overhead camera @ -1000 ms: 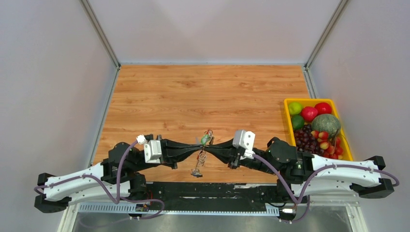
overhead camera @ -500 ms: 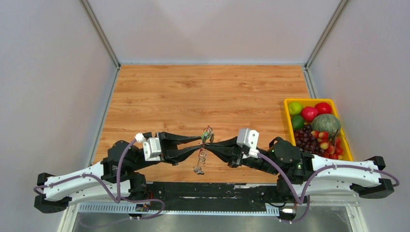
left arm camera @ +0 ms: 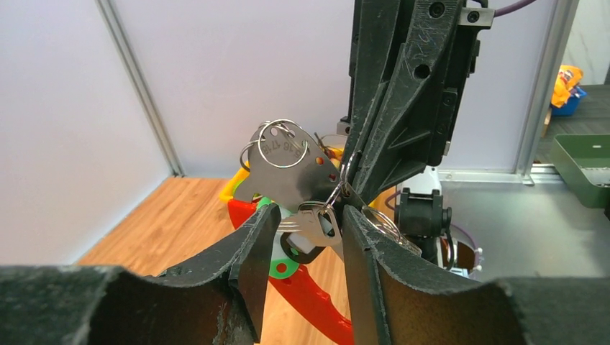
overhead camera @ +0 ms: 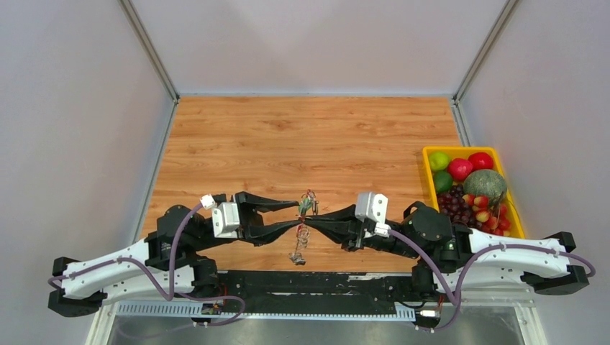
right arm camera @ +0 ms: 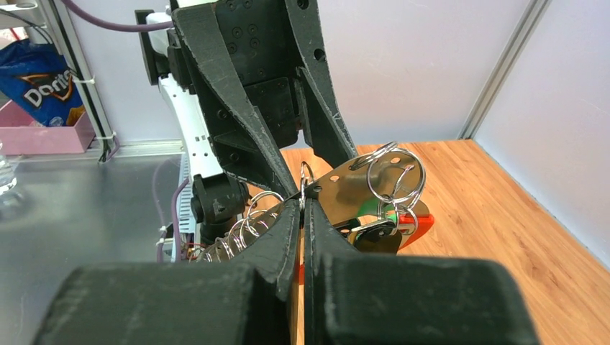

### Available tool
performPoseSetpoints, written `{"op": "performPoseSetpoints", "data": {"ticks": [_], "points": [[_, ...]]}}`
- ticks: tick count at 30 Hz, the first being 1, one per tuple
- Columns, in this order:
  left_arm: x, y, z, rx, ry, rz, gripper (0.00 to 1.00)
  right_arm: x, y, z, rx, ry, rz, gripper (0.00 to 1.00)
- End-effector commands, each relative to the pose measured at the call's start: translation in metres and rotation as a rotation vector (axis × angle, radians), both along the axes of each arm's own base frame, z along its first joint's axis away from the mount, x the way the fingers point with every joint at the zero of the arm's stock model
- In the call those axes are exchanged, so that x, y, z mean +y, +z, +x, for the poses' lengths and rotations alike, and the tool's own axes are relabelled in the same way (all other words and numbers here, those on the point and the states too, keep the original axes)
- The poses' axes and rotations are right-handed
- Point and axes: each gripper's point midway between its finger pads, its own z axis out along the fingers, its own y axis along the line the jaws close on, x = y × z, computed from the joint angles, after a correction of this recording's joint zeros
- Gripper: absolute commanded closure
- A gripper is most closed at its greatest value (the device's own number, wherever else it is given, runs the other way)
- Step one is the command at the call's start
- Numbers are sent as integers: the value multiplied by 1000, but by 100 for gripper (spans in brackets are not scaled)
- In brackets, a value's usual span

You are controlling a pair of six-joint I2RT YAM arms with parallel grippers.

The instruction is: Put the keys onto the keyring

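Observation:
The keyring (overhead camera: 308,204) hangs in the air between my two grippers, its silvery coiled chain (overhead camera: 297,248) dangling toward the table. My left gripper (overhead camera: 299,217) is open, with its jaws on either side of the bunch. In the left wrist view a silver key (left arm camera: 311,221) with a black head lies between the spread fingers (left arm camera: 255,251), in front of the red loop (left arm camera: 316,309), the green tag (left arm camera: 279,267) and a silver plate (left arm camera: 291,176). My right gripper (right arm camera: 303,205) is shut on a small ring (right arm camera: 305,176) of the keyring. The coiled chain (right arm camera: 241,233) and a black-headed key (right arm camera: 374,233) hang beside it.
A yellow tray (overhead camera: 429,154) of fruit stands at the table's right edge. The wooden table (overhead camera: 302,144) stretches behind the grippers, with grey walls on three sides.
My left gripper was shut on the keyring a second ago and has opened. The right gripper stays shut on it and has shifted slightly right.

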Motion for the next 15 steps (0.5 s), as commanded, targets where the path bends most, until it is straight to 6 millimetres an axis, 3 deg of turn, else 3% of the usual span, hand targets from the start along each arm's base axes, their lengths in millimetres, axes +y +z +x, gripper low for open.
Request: {"op": "performPoseSetpoints", "data": {"ticks": [1,7,15], "points": [[-13,-20,-21,30,-127,100,51,-7,45,-5,-33,23,111,100],[-12,-11,-28,24,-168,98,51,-2,40,-10,-56,56,51,100],[-10,-12,-35,37,-200,132,53,2,18,-15,-61,86,-61,100]]}}
